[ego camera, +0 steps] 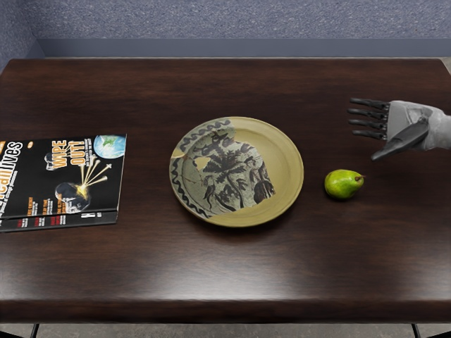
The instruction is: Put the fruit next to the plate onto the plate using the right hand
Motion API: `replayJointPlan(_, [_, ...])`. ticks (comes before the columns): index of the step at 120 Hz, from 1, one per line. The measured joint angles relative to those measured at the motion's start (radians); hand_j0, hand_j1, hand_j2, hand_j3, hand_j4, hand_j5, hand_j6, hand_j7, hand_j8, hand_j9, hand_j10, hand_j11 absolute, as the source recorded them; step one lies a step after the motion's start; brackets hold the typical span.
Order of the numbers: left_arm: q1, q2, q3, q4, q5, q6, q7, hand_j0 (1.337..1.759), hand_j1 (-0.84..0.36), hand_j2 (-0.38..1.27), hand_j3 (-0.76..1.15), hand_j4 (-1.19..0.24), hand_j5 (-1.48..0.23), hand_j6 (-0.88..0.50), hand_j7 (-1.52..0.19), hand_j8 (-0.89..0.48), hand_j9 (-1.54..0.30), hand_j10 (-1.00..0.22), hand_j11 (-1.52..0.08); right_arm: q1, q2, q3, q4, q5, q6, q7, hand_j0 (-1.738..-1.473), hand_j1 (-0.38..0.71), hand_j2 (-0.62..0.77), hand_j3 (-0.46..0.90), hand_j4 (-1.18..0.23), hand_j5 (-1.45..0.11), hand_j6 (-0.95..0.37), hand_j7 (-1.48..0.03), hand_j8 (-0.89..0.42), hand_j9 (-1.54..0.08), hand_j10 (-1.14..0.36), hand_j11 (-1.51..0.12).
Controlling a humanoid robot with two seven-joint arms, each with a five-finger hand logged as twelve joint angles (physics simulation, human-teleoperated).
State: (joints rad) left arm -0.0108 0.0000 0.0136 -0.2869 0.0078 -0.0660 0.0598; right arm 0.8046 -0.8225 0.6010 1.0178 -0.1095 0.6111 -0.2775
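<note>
Head view, single frame.

- The plate (285, 144) is sitting on the dark wooden table (232, 274), about mid-table. It is round and ochre, with a dark plant-like design painted across its centre and left part and a dark wavy band along its left rim. Nothing is lying on it.
- The pear (343, 184) is lying on the table just to the right of the plate, near its rim but not touching it; a strip of bare wood is showing between them. The fruit is green, on its side, with the stem end pointing right, away from the plate.
- The right hand (393, 125) is coming in from the right edge, right of the plate and farther back than the pear. It is well clear of the fruit. Its fingers (368, 113) are stretching out straight toward the plate, slightly apart, and the thumb is angling down toward the pear. The hand is open and gripping nothing. Whether it is touching the wood cannot be told.
- A magazine (60, 182) is lying flat well to the left of the plate, its dark cover facing up, partly cut off by the frame edge.
</note>
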Motion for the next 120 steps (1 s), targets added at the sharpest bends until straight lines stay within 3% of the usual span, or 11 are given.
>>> replayJointPlan(14, [-0.001, 0.0, 0.0, 0.0, 0.0, 0.0, 0.0, 1.658, 0.35, 0.0, 0.0, 0.0, 0.0, 0.0, 0.0, 0.0, 0.0, 0.0, 0.0, 0.036, 0.025, -0.001, 0.008, -0.062, 0.0, -0.012, -1.658, -0.32, 0.0, 0.0, -0.02, -0.03, -0.02, -0.03, -0.02, -0.03, -0.02, -0.03])
replayJointPlan(25, [0.0, 0.0, 0.0, 0.0, 0.0, 0.0, 0.0, 1.658, 0.35, 0.0, 0.0, 0.0, 0.0, 0.0, 0.0, 0.0, 0.0, 0.0, 0.0, 0.064, 0.049, 0.003, 0.009, -0.135, 0.0, -0.07, -1.658, -0.32, 0.0, 0.0, -0.03, -0.04, -0.03, -0.04, -0.03, -0.04, -0.03, -0.04])
replayJointPlan(34, [0.0, 0.0, 0.0, 0.0, 0.0, 0.0, 0.0, 1.658, 0.35, 0.0, 0.0, 0.0, 0.0, 0.0, 0.0, 0.0, 0.0, 0.0, 0.0, 0.073, 0.069, 0.066, 0.008, -0.227, 0.0, -0.095, -1.658, -0.25, -0.01, 0.0, -0.08, -0.1, -0.08, -0.1, -0.08, -0.1, -0.08, -0.1])
replayJointPlan(52, [-0.001, 0.0, 0.0, 0.0, 0.0, 0.0, 0.0, 1.658, 0.35, 0.0, 0.0, 0.0, 0.0, 0.0, 0.0, 0.0, 0.0, 0.0, 0.0, 0.044, 0.112, 0.202, -0.006, -0.374, 0.0, -0.101, -1.658, -0.29, -0.01, 0.0, -0.05, -0.07, -0.05, -0.07, -0.05, -0.07, -0.05, -0.07])
replayJointPlan(57, [0.0, 0.0, 0.0, 0.0, 0.0, 0.0, 0.0, 1.658, 0.35, 0.0, 0.0, 0.0, 0.0, 0.0, 0.0, 0.0, 0.0, 0.0, 0.0, 0.031, 0.116, 0.219, 0.003, -0.442, 0.0, -0.067, -1.658, -0.28, -0.01, 0.0, -0.06, -0.07, -0.06, -0.07, -0.05, -0.07, -0.05, -0.07])
replayJointPlan(70, [-0.001, 0.0, 0.0, 0.0, 0.0, 0.0, 0.0, 1.658, 0.35, 0.0, 0.0, 0.0, 0.0, 0.0, 0.0, 0.0, 0.0, 0.0, 0.0, -0.05, 0.099, 0.243, 0.093, -0.623, 0.0, 0.082, -1.658, -0.28, -0.01, 0.0, -0.06, -0.07, -0.06, -0.07, -0.06, -0.07, -0.05, -0.07])
replayJointPlan(82, [0.0, 0.0, 0.0, 0.0, 0.0, 0.0, 0.0, 1.658, 0.35, 0.0, 0.0, 0.0, 0.0, 0.0, 0.0, 0.0, 0.0, 0.0, 0.0, -0.122, 0.089, 0.246, 0.135, -0.754, 0.0, 0.252, -1.658, -0.29, -0.01, 0.0, -0.05, -0.06, -0.05, -0.06, -0.05, -0.06, -0.05, -0.06])
replayJointPlan(87, [0.0, 0.0, 0.0, 0.0, 0.0, 0.0, 0.0, 1.658, 0.35, 0.0, 0.0, 0.0, 0.0, 0.0, 0.0, 0.0, 0.0, 0.0, 0.0, -0.148, 0.087, 0.246, 0.144, -0.79, 0.0, 0.306, -1.658, -0.3, -0.01, 0.0, -0.05, -0.06, -0.05, -0.06, -0.05, -0.06, -0.04, -0.06])
replayJointPlan(120, [0.0, 0.0, 0.0, 0.0, 0.0, 0.0, 0.0, 1.658, 0.35, 0.0, 0.0, 0.0, 0.0, 0.0, 0.0, 0.0, 0.0, 0.0, 0.0, -0.272, 0.064, 0.251, 0.162, -0.858, -0.073, 0.519, -1.658, -0.32, 0.0, 0.0, -0.03, -0.03, -0.03, -0.03, -0.03, -0.03, -0.03, -0.03])
